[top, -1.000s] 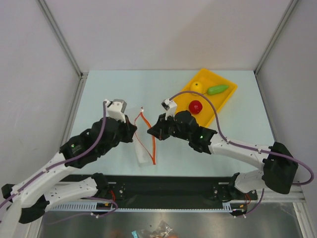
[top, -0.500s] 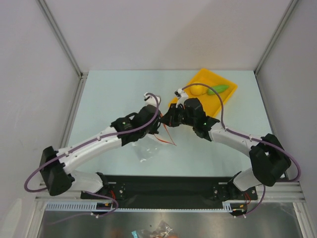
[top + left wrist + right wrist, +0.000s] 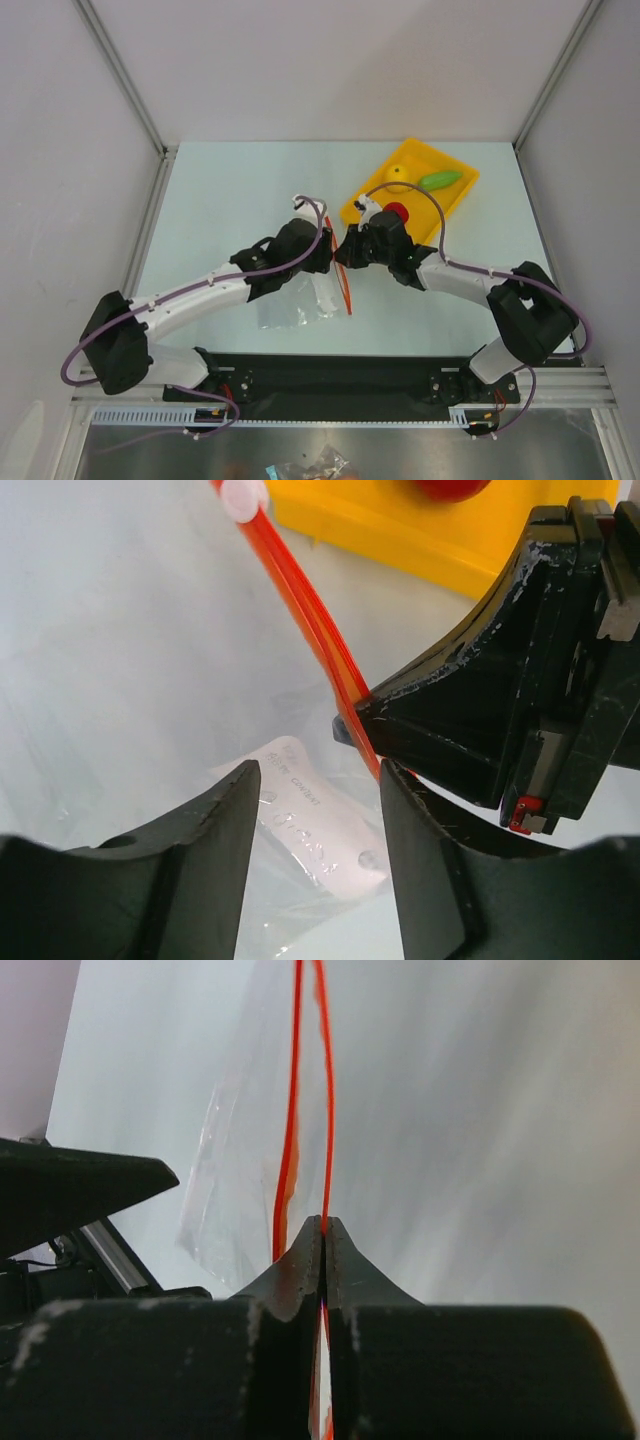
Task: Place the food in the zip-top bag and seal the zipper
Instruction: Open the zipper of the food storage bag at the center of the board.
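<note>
Top external: food not yet bagged. Lemon (image 3: 397, 172), red fruit (image 3: 398, 211) and green vegetable (image 3: 440, 180) on yellow tray (image 3: 447, 205), beyond right gripper (image 3: 347, 250). Zip-top bag (image 3: 290, 305) hanging slack below left gripper (image 3: 325, 258).

Left wrist: jaws wide apart, clamping nothing; zipper (image 3: 320, 640) just off right finger's tip.

Right wrist: jaws pinched tight on one zipper lip; other lip bowed left of jaws.

Step, judged: opening the mouth. Next call: left pinch on free lip, then spread.

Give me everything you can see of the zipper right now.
The zipper is a thin red-orange plastic strip, its two tracks parted in the right wrist view, so unsealed there. A white tab sits at one end. The right gripper is shut on one track; the left gripper is open beside it.
</note>
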`<move>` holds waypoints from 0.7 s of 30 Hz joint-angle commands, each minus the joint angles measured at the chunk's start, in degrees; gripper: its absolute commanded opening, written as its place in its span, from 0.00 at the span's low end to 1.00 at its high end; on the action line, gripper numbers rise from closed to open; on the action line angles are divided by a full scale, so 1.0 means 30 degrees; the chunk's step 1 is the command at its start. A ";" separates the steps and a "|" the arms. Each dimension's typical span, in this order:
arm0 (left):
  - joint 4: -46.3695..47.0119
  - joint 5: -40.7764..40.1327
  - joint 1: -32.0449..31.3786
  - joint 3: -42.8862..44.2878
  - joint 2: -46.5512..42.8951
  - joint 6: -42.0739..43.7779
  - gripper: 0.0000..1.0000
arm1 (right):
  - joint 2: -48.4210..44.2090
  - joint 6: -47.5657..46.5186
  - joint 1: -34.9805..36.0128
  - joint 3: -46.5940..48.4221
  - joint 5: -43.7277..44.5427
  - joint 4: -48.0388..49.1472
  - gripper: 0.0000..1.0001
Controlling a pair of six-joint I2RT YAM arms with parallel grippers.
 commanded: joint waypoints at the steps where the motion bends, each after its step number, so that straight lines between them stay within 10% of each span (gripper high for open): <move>1: 0.3410 0.1245 -0.0142 -0.1288 -0.0960 -0.0011 0.57 | -0.1070 0.0882 0.0110 -0.0809 -0.0013 0.1881 0.00; 21: 0.3243 0.0663 -0.1635 -0.0824 0.0826 0.0077 0.49 | -0.3326 0.2495 0.0080 -0.2862 0.0485 0.3467 0.00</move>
